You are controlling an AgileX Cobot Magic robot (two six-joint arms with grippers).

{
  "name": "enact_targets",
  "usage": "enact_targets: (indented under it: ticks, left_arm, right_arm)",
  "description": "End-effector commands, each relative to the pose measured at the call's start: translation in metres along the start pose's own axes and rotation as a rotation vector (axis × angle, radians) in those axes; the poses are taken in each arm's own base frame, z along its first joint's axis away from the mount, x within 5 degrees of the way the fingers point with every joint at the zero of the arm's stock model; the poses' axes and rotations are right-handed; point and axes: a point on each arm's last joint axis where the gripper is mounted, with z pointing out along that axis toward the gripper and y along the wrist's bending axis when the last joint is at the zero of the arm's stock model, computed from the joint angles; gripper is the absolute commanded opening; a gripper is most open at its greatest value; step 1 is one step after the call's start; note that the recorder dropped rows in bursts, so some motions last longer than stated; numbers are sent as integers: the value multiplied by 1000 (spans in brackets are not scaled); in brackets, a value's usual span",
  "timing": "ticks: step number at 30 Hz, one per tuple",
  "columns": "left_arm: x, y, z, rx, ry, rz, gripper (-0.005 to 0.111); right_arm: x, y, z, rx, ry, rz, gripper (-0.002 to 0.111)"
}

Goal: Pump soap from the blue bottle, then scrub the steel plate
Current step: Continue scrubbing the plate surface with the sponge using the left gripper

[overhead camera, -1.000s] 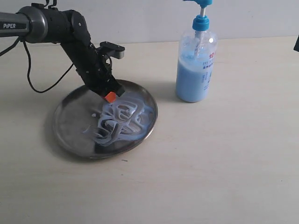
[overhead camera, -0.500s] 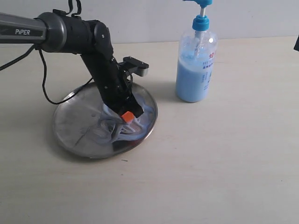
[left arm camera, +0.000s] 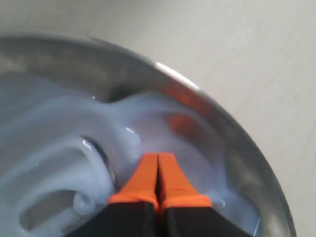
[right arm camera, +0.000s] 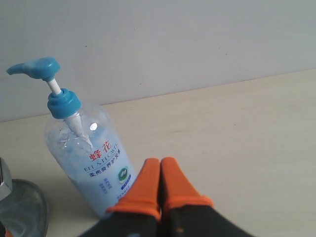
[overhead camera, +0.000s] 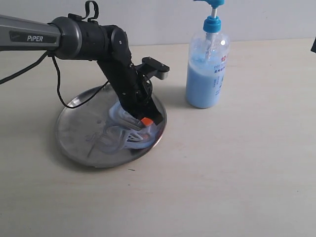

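Since a second earlier, the left pincer (overhead camera: 146, 122) had slid across the steel plate (overhead camera: 74, 128), from its far side toward the rim on the bottle's side.

Its orange-tipped jaws were clenched together with nothing between them, tips down in the soap (left arm camera: 49, 138), which lay in whitish-blue swirled streaks over the right half of the plate, while the left part showed mostly bare metal. The plate lay flat on the table (overhead camera: 222, 173), left of centre in the exterior view. The blue bottle (overhead camera: 207, 69) stood upright to the plate's right and farther back, apart from it, with light-blue liquid filling its lower part. The right pincer (right arm camera: 160, 165) was clenched and empty, pointed toward the bottle without touching it.
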Motion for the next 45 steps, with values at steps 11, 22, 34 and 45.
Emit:
enact_targets:
  ticks: [11, 22, 34, 45]
  left_arm:
    - [-9, 36, 4, -35, 44, -41, 0]
    - [37, 95, -15, -24, 103, -200, 0]
    - [50, 46, 4, 67, 131, -139, 0]
    - [22, -10, 14, 71, 73, -15, 0]
  right_arm:
    - [-5, 0, -1, -2, -26, 2, 0]
    - [-5, 0, -1, -2, -26, -2, 0]
    - [-5, 0, 0, -2, -25, -4, 0]
    - [-5, 0, 0, -3, -27, -4, 0]
